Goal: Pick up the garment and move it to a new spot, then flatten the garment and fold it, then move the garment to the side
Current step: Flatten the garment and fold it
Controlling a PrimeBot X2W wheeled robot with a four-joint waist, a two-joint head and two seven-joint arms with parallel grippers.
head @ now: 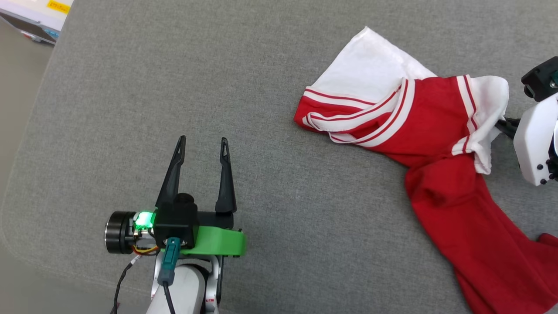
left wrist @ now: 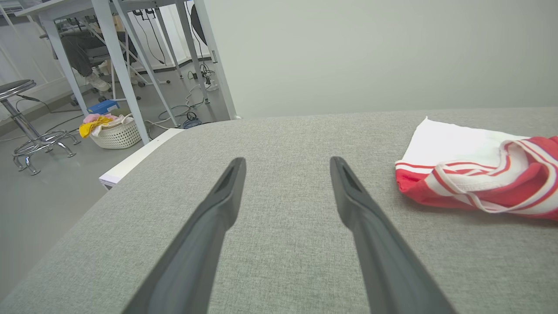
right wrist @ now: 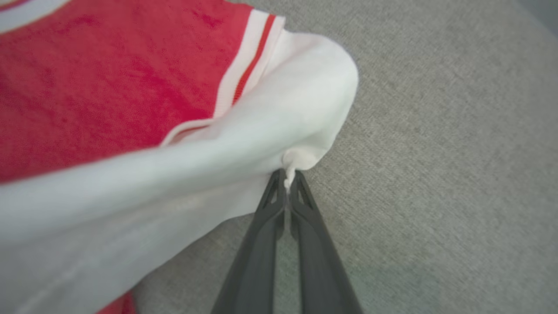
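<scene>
Grey cloth surface, white laundry basket

The garment is coloured red across its body, with white sleeves and trim banded in red and white stripes. The desk is covered in a plain grey weave. The left gripper is fitted with black fingers, a bright green bracket and a green light. Dark grey is seen on the fingers of the right gripper. A white basket is filled with yellow and pink cloth.

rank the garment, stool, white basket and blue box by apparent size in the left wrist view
1. garment, nearest and cropped
2. stool
3. white basket
4. blue box
Nearness inflates the garment; true sizes unsure.
</scene>
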